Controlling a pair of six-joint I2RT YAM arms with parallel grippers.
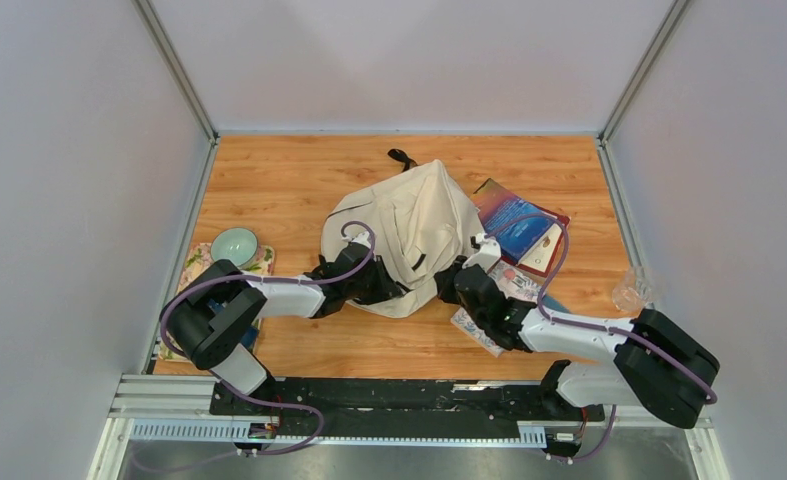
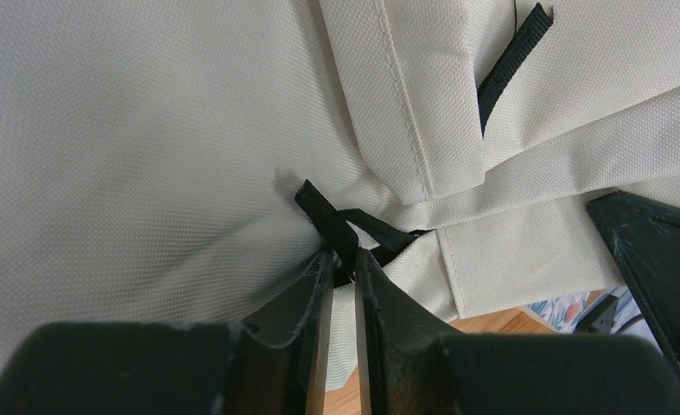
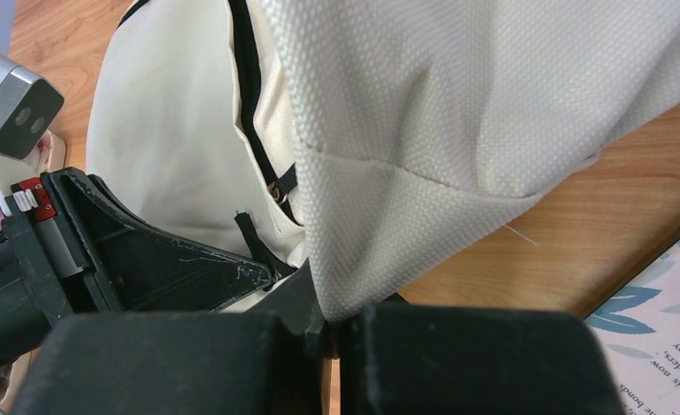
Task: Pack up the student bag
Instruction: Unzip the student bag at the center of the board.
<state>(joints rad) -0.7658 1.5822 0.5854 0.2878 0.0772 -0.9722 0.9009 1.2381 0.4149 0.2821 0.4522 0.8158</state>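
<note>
The student bag [image 1: 414, 230], cream fabric with black straps, lies in the middle of the wooden table. My left gripper [image 1: 397, 287] is at its near left edge. In the left wrist view its jaws [image 2: 343, 259] are pinched around a black zipper pull [image 2: 323, 212], with only a thin gap left. My right gripper [image 1: 449, 280] is at the bag's near right edge. It is shut on a corner of the bag's cream fabric [image 3: 388, 173], which hangs lifted above the table. The left fingers [image 3: 163, 268] show beside a black zipper line [image 3: 248, 95].
Books [image 1: 519, 225] lie right of the bag, and a printed page [image 1: 514, 285] sits under the right arm. A clear glass [image 1: 632, 290] stands at the right edge. A teal bowl [image 1: 234, 245] rests on a floral mat [image 1: 201, 262] at the left. Walls enclose the table.
</note>
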